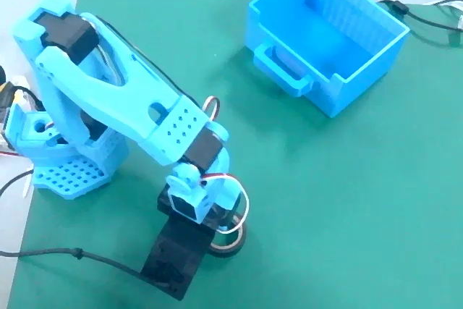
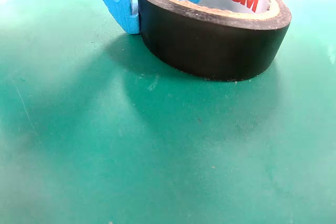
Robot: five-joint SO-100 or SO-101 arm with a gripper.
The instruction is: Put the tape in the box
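Note:
A roll of black tape point(image 2: 210, 45) with a white 3M core lies on the green mat point(image 2: 157, 156), seen close up in the wrist view. My gripper point(image 2: 157, 11) straddles its near wall, with one blue finger point(image 2: 123, 3) against the outside and the other inside the core, shut on the wall. In the fixed view the tape point(image 1: 233, 244) peeks out under the gripper point(image 1: 221, 231) at the mat's lower middle. The open blue box point(image 1: 362, 70) stands at the far upper right, away from the gripper.
The arm's blue base point(image 1: 65, 164) stands at the mat's left edge, with cables point(image 1: 43, 253) trailing along the lower left. A black cable point(image 1: 427, 19) runs behind the box. The green mat point(image 1: 347, 200) lies bare between tape and box.

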